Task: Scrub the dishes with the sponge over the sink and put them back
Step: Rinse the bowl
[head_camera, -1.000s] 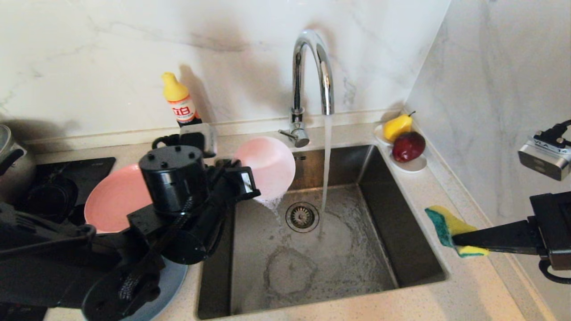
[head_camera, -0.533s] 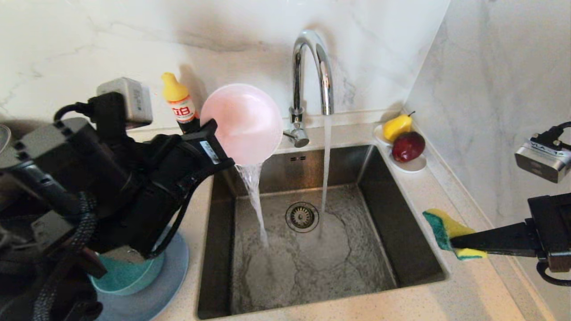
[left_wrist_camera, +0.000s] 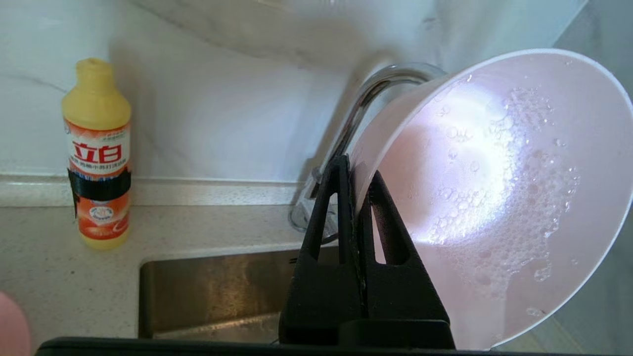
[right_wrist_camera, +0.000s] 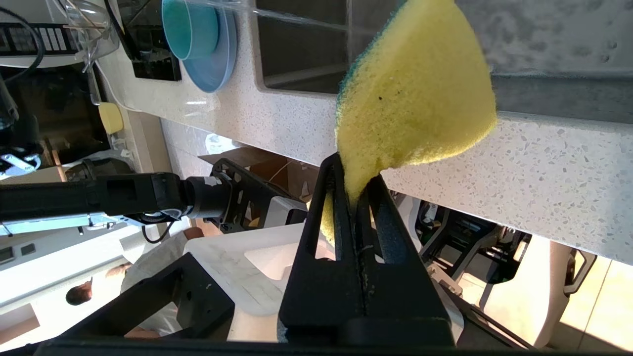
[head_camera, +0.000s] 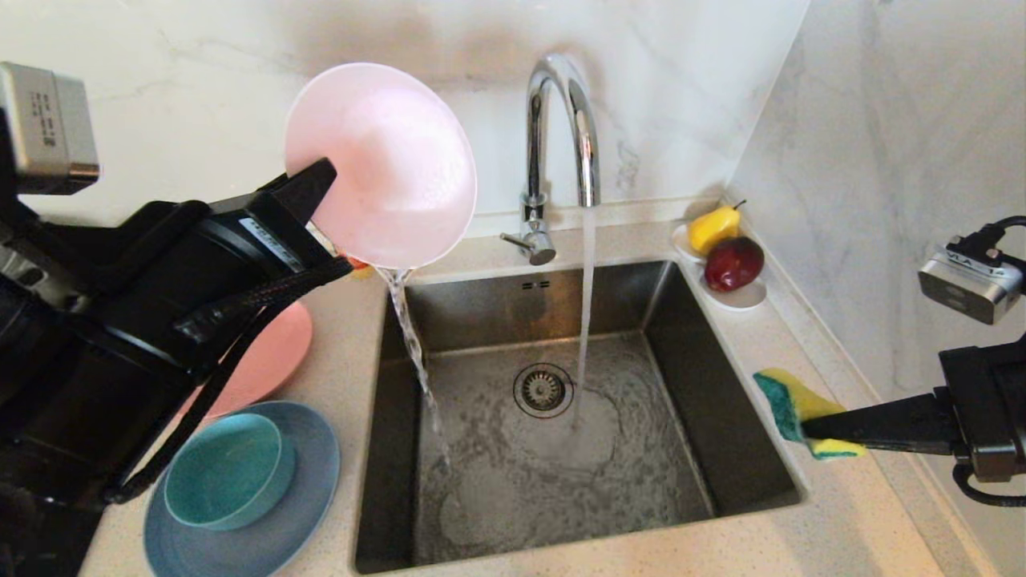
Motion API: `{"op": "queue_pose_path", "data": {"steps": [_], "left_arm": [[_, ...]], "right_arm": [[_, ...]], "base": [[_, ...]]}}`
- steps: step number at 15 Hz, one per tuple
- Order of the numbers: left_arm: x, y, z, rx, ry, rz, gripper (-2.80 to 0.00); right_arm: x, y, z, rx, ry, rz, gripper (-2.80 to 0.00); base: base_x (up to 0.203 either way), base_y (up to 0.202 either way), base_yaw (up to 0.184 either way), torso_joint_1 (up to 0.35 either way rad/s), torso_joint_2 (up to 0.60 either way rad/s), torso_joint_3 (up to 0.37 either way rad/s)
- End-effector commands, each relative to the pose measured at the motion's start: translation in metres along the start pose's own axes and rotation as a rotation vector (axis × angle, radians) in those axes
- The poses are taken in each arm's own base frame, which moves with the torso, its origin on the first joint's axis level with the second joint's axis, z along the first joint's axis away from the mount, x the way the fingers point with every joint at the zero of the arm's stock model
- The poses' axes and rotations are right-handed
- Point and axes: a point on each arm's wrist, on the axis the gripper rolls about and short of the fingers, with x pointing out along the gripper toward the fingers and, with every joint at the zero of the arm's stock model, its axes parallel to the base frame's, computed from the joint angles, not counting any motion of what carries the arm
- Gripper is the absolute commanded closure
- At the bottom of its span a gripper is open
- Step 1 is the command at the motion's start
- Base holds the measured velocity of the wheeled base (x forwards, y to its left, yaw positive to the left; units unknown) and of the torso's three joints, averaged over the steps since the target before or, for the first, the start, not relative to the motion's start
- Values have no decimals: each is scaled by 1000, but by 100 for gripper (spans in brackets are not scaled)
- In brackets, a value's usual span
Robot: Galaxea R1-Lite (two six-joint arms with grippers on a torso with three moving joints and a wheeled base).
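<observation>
Pale pink bowl [head_camera: 381, 164] has risen over the last second: from low at the sink's [head_camera: 753, 481] 10 o'clock corner, up in front of the wall. It now sits tipped on edge, well above the table [head_camera: 842, 537]. Left gripper [head_camera: 317, 188] is clenched on its rim. Suds cling inside in the left wrist view [left_wrist_camera: 494, 198]. A thin stream pours from the bowl's low edge into the sink, landing at about 8 o'clock of the drain [head_camera: 543, 389]. Likely meaning: this bowl is past scrubbing, being drained, then goes back to the table at the sink's 9 o'clock.

With the arm lifted, the other dishes show again. Salmon-pink plate [head_camera: 272, 353] lies partly behind the arm; teal bowl [head_camera: 228, 469] sits in the light blue plate [head_camera: 309, 497].

Right gripper [head_camera: 805, 425] has not moved, parked at the sink's 3 o'clock edge, clamped on the sponge [head_camera: 789, 405].

Counts:
- 2 bowls
- 2 plates
- 1 sponge
- 1 tap [head_camera: 561, 136], running
- 1 detergent bottle [left_wrist_camera: 99, 153]
- 1 pear [head_camera: 713, 227]
- 1 apple [head_camera: 733, 263]
- 2 white saucers [head_camera: 741, 300]
</observation>
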Motion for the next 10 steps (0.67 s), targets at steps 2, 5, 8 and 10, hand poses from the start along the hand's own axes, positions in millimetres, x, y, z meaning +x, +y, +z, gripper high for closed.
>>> {"op": "queue_pose_path", "data": {"steps": [2, 5, 8, 10], "left_arm": [[-5, 1, 4, -10, -14, 0, 0], [-6, 2, 0, -11, 3, 1, 0], [-7, 3, -2, -9, 11, 1, 0], [-7, 3, -3, -6, 22, 4, 0]], "right_arm": [[-1, 0, -1, 3, 2, 3, 0], [-2, 1, -1, 1, 0, 4, 0], [0, -1, -1, 5, 6, 1, 0], [1, -1, -1, 6, 13, 11, 0]], "base": [[0, 0, 0, 0, 0, 0], [0, 0, 0, 0, 0, 0], [0, 0, 0, 0, 0, 0], [0, 0, 0, 0, 0, 0]]}}
